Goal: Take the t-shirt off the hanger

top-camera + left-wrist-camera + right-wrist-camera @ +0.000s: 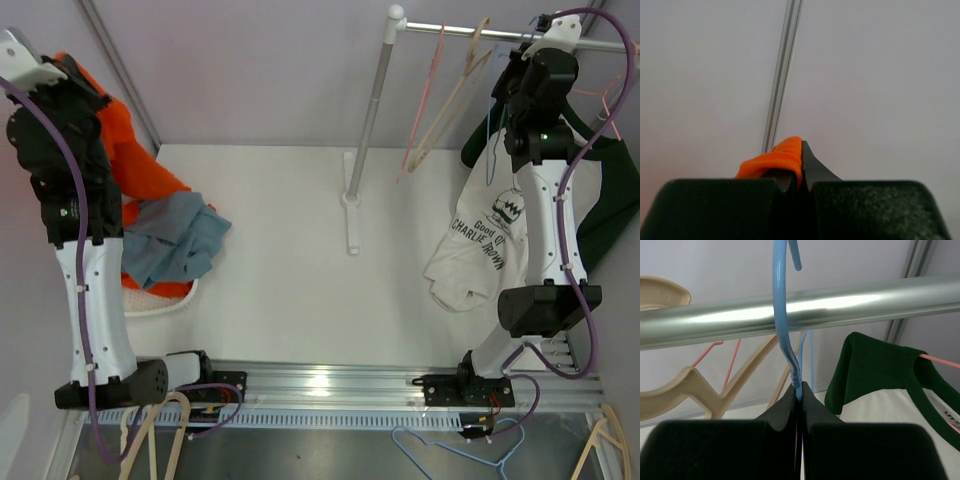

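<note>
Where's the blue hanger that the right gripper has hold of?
Right wrist view, centre: the blue hanger is pinched by its neck in the right gripper, its hook crossing in front of the metal rail, a green garment to its right.

Black two-finger gripper [799,394], jaws clamped on thin blue plastic hanger [780,315] crossing shiny metal rail [865,302]; dark green garment [870,365] at right.

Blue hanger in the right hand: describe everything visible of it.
Thin, light-blue hanger, looking like coated wire. Its neck is twisted where the shut right hand pinches it. The hook rises in front of the silver rail and curls over near the frame's top; whether it rests on the rail is unclear. Part of its body shows behind the rail.
</note>
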